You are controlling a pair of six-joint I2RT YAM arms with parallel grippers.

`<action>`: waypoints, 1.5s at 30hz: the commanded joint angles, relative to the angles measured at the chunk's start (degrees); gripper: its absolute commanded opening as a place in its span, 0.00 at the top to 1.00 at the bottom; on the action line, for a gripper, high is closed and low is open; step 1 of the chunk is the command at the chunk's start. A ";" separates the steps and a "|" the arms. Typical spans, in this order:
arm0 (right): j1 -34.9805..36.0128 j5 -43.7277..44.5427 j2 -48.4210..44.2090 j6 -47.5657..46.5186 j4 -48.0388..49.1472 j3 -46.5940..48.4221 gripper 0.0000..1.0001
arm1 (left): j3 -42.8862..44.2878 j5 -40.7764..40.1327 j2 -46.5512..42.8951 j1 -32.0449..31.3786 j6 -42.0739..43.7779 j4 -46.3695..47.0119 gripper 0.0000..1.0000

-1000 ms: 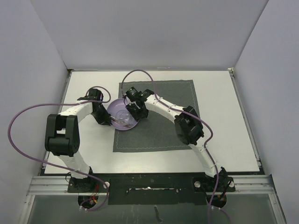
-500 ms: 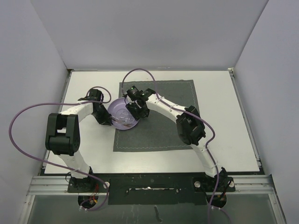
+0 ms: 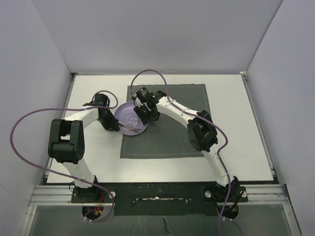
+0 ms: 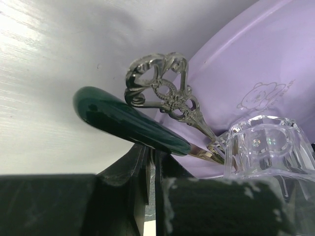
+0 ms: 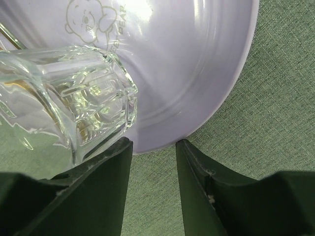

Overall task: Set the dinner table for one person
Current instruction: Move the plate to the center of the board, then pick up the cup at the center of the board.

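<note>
The desk [image 3: 236, 113] is the dinner surface to be laid. It is a rigid, fixed white top lying under both arms. We judge that it is not to be gripped at all, only loaded, and that its hard, smooth face may let tableware slide. What we take hold of are the pieces on it.

Right gripper [image 5: 153, 147]: released, jaws parted, nothing between them. The tips sit at the rim of the purple plate [image 5: 187, 73], low over the placemat [image 5: 266, 123]. A clear glass [image 5: 74, 88] stands upright on the plate, just beside one finger. We judge the glass fragile, slick and free to tip. Grasp it across the body, not at the lip.

Left gripper [image 4: 150, 156]: clenched. A green-handled utensil [image 4: 123, 120] and an ornate silver handle [image 4: 165, 91] stand out just past its tips, against the plate's rim. We cannot tell whether either of them, or the rim, is pinched. Both look stiff, thin and light, so take them at mid-handle. The plate looks like light, stiff plastic, so take it at the rim.

The plate straddles the left edge of the placemat, partly over bare desk.

Pose: the left arm is folded at the elbow, its forearm reaching rightward to the plate's left rim. The right arm stretches diagonally across the placemat from its base, wrist bent down at the plate's right rim. The two grippers face each other across the plate.
</note>
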 commanded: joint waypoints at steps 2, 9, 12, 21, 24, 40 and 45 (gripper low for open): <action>0.88 -3.70 -7.14 -0.75 5.33 4.27 0.58 | 0.54 2.87 0.83 -1.61 1.07 2.02 1.00; 0.79 -2.87 -7.93 -1.21 3.92 6.85 0.58 | 0.67 2.80 -0.37 -1.10 1.46 0.92 1.00; 0.71 -2.36 -8.38 -1.47 3.15 7.45 0.58 | 0.43 2.76 -0.87 -0.84 1.57 0.72 1.00; 0.07 -1.15 -9.64 -2.10 2.66 6.15 0.58 | -0.32 3.00 -1.56 -0.67 1.54 0.74 1.00; -0.05 -1.14 -10.69 -1.94 3.21 5.04 0.59 | -0.47 3.05 -1.30 -0.72 1.55 0.97 1.00; 6.71 3.32 -19.05 -4.63 -0.56 -1.99 0.57 | -1.77 3.80 0.03 -0.81 1.42 2.90 1.00; 9.23 4.72 -21.15 -3.92 -0.36 -7.23 0.56 | -1.72 4.25 -0.16 -0.81 1.26 3.19 1.00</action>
